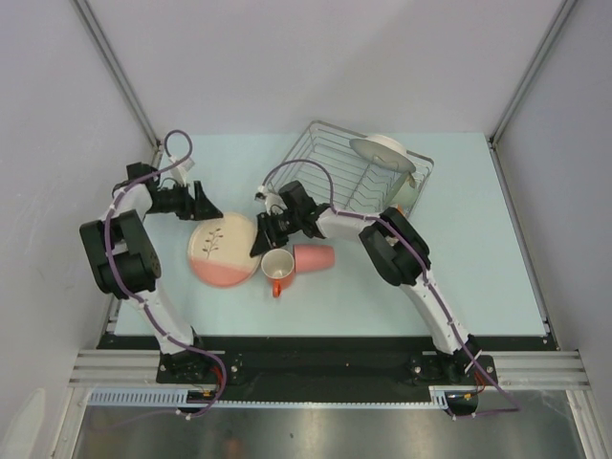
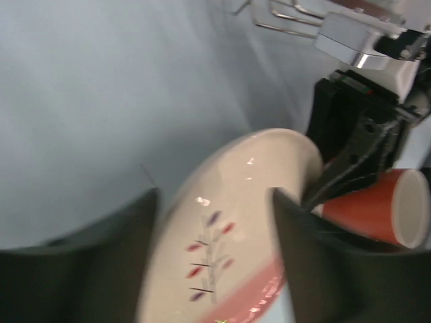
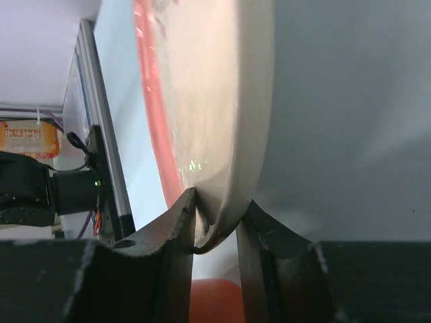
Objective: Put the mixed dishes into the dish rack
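Right arm [image 1: 382, 239] reaches left, fingers [image 3: 172, 235] pinching the pink plate [image 1: 223, 251], perhaps tilted.

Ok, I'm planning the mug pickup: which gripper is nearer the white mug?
Right. The right gripper is close beside the mug, shut on the pink plate; the left gripper is across the plate, open.

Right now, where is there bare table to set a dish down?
Bare table lies right of the right arm, below the rack, and along the near edge. Crowded: plate, mug, tumbler, left end effector, right end effector.
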You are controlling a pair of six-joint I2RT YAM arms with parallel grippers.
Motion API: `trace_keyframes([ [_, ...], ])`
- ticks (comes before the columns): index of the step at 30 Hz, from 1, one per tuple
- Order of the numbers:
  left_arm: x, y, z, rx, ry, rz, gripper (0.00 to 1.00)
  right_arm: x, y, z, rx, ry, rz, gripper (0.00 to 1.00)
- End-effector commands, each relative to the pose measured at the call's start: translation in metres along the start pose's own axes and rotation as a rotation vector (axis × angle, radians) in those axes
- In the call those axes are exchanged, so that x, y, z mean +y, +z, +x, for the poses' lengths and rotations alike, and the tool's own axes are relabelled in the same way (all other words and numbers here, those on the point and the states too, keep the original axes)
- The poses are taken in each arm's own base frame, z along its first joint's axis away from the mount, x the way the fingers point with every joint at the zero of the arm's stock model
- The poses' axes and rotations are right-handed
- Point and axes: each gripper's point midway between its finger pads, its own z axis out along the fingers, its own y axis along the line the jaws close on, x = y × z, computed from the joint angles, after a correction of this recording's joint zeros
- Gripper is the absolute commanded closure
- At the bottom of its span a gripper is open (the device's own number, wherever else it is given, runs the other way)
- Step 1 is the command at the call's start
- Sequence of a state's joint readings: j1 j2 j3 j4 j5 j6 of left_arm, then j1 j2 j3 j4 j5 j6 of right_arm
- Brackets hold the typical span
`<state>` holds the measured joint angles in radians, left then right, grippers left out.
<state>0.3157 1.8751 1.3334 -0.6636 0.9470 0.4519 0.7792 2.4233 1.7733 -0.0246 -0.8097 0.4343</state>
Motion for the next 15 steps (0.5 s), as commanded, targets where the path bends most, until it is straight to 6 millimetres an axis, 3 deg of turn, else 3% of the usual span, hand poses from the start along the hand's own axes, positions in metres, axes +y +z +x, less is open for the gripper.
trace_keyframes([
  [1, -0.043, -0.010, -0.001, -0.008, -0.140, 0.190, 0.01, 0.051, -0.029, -0.080, -0.244, -0.250, -0.058, 1.00],
  [8, -0.027, -0.032, -0.010, -0.063, -0.135, 0.116, 0.00, 0.050, -0.037, -0.089, -0.266, -0.276, -0.036, 1.00],
  [15, -0.009, -0.056, -0.021, -0.155, -0.138, 0.017, 0.00, 0.058, -0.064, -0.122, -0.328, -0.332, 0.011, 1.00],
])
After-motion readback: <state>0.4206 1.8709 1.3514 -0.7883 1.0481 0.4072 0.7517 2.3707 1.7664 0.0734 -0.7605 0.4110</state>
